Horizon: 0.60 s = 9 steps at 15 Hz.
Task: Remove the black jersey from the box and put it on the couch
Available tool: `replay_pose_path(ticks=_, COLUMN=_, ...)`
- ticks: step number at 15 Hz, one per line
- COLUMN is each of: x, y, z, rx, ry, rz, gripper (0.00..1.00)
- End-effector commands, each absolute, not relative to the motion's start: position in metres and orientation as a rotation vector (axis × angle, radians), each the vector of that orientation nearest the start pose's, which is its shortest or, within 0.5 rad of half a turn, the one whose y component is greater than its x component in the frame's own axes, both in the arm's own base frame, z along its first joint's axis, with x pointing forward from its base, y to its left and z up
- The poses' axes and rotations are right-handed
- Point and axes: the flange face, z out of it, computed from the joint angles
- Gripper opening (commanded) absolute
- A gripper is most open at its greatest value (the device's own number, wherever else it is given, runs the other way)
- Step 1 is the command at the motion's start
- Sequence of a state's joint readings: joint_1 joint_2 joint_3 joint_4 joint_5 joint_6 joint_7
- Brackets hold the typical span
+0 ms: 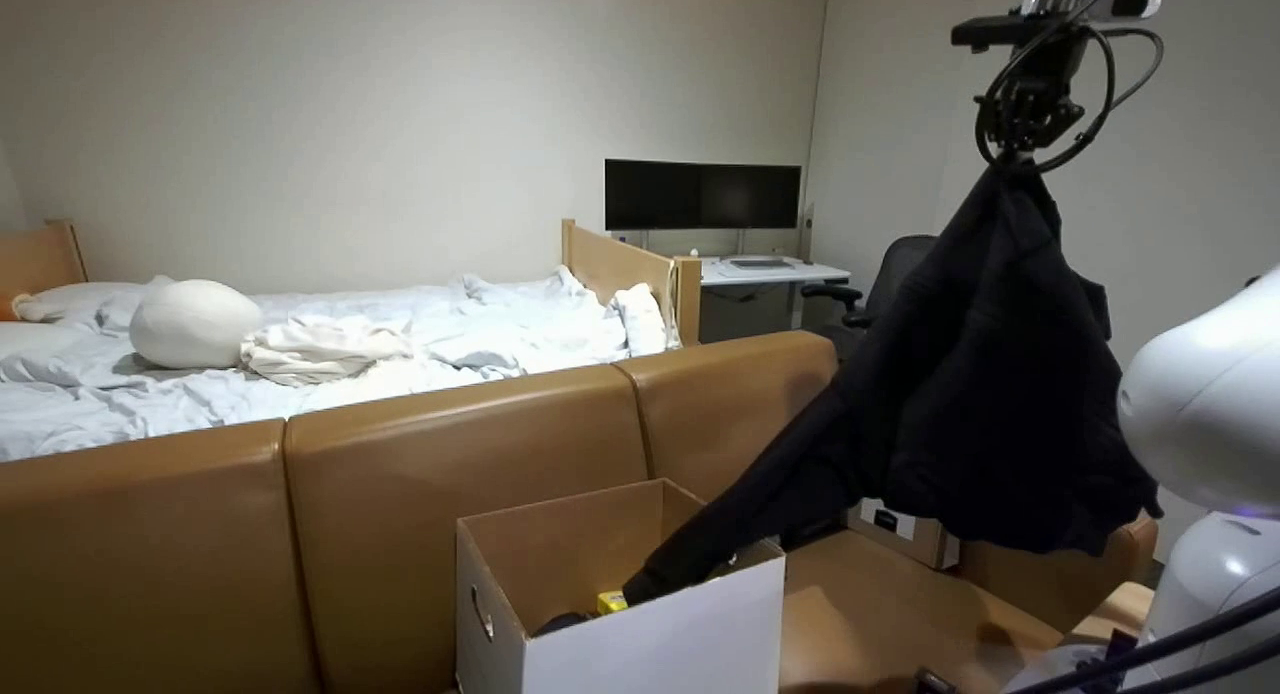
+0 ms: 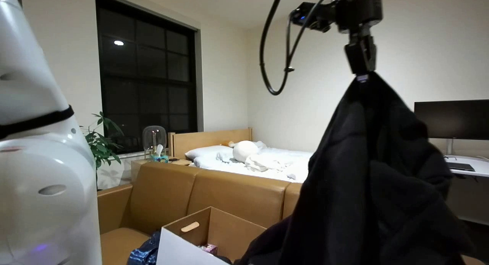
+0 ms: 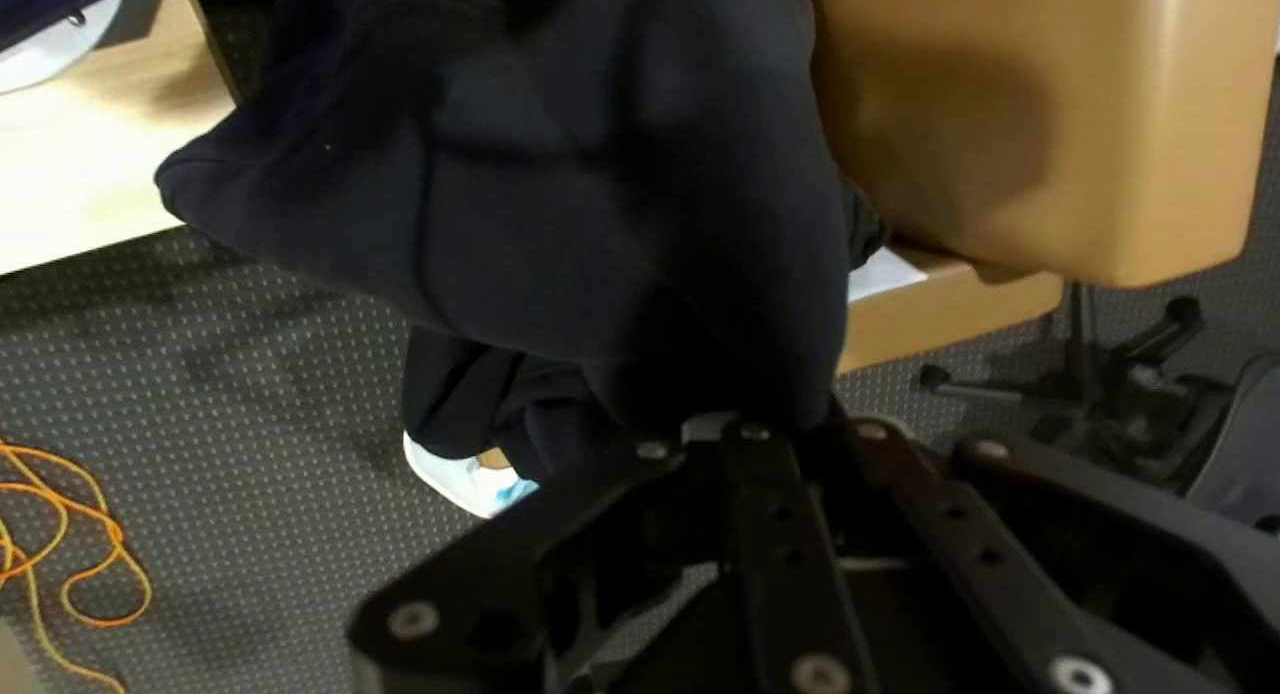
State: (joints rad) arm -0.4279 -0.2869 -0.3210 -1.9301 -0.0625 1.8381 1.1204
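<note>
The black jersey [image 1: 985, 394] hangs from my gripper [image 1: 1018, 154] in both exterior views, pinched at its top. In an exterior view it fills the right foreground [image 2: 344, 181] below the gripper [image 2: 362, 75]. One sleeve slants down over the wall of the white box [image 1: 650, 639], its end inside the box opening. The box also shows in an exterior view [image 2: 183, 251], partly behind the jersey. The tan couch [image 1: 450, 464] is around and behind the box. In the wrist view the jersey [image 3: 600, 174] covers the upper middle and hides the fingertips' contact [image 3: 800, 424].
The box holds a yellow item [image 1: 611, 602] and a pink item [image 2: 210, 249]. A small labelled carton [image 1: 905, 534] stands on the couch seat. Blue patterned cloth [image 2: 145, 249] lies beside the box. A bed [image 1: 520, 324] stands behind the couch. An orange cord [image 3: 120, 544] lies on the floor.
</note>
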Motion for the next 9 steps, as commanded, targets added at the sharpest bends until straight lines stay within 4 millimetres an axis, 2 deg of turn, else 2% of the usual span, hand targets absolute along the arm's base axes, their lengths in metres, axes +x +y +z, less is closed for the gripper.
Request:
replay_pose_path(ticks=1, x=0.362, y=-0.418, z=0.639, rx=-1.63, ry=2.639, rz=-0.348, gripper=0.02)
replay_pose_path(ticks=4, x=0.366, y=-0.449, z=0.654, rx=-1.447, ry=2.787, rz=-0.376, gripper=0.02)
replay_pose_path(ticks=6, x=0.359, y=-0.467, z=0.664, rx=-1.317, ry=2.876, rz=-0.38, gripper=0.02)
replay_pose_path(ticks=9, x=0.317, y=-0.489, z=0.687, rx=-1.102, ry=2.977, rz=-0.316, gripper=0.02)
